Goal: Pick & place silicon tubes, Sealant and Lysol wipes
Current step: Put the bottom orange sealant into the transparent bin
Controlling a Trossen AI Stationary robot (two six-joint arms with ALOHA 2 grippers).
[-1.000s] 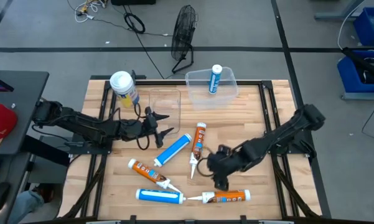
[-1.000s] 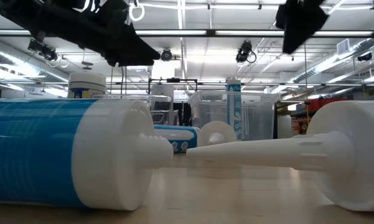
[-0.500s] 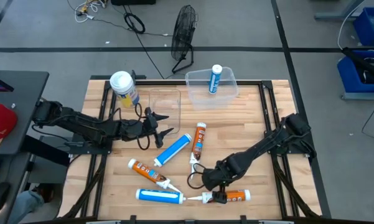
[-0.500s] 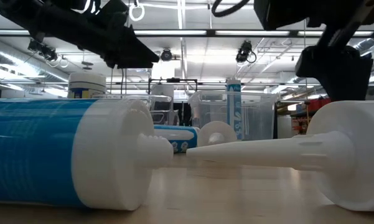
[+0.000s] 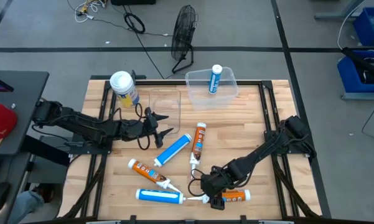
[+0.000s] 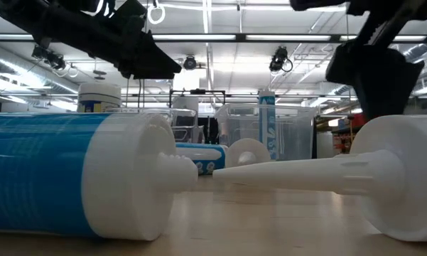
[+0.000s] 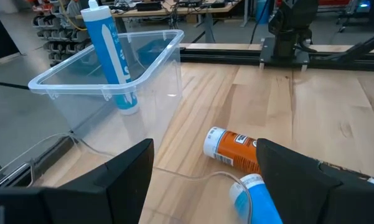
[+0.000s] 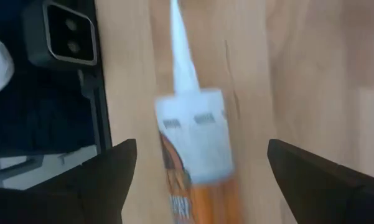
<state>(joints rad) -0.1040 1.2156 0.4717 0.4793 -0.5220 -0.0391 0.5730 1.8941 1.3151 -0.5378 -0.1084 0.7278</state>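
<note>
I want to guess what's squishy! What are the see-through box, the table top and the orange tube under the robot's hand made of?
The see-through box looks like clear, glossy hard plastic: you see the blue tube through its walls. The table top looks like pale wooden planks with visible grain. The orange tube under the right hand seems smooth plastic with a white nozzle, though that's a guess.

A robotics lab or workshop, by its look: a wooden bench (image 5: 236, 124) on a grey concrete floor crossed by loose cables (image 5: 134, 23), a standing fan (image 5: 184, 31) behind it, blue storage bins (image 5: 368, 28) alongside, strip lights (image 6: 220, 37) and exposed ducting overhead
</note>
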